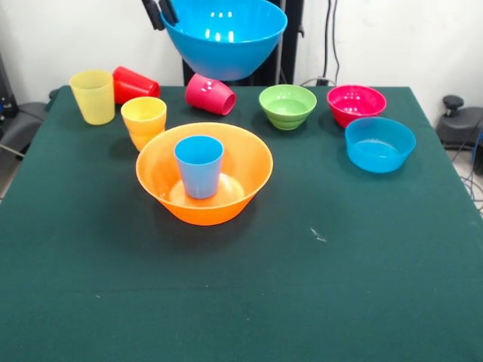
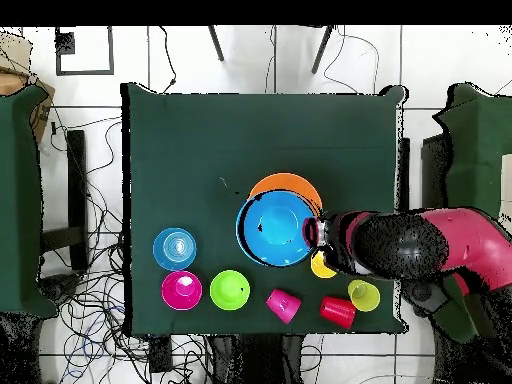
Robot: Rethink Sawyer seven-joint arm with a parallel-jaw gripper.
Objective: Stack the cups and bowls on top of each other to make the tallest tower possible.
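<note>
My gripper [image 1: 162, 13] is shut on the rim of the large blue bowl [image 1: 224, 34] and holds it in the air at the table's far side. In the overhead view the gripper [image 2: 312, 232] holds this bowl [image 2: 274, 228] over part of the large orange bowl [image 2: 292, 182]. The large orange bowl [image 1: 204, 172] stands on the table with the light blue cup [image 1: 199, 166] upright inside it. The orange cup [image 1: 143, 121] and yellow cup [image 1: 92, 96] stand upright to its far left. The red cup [image 1: 136, 83] and pink cup [image 1: 210, 93] lie on their sides.
The green bowl [image 1: 287, 105], magenta bowl [image 1: 355, 104] and small blue bowl [image 1: 379, 143] stand apart at the far right of the green table [image 1: 302, 286]. Cables lie on the floor around the table [image 2: 90, 300].
</note>
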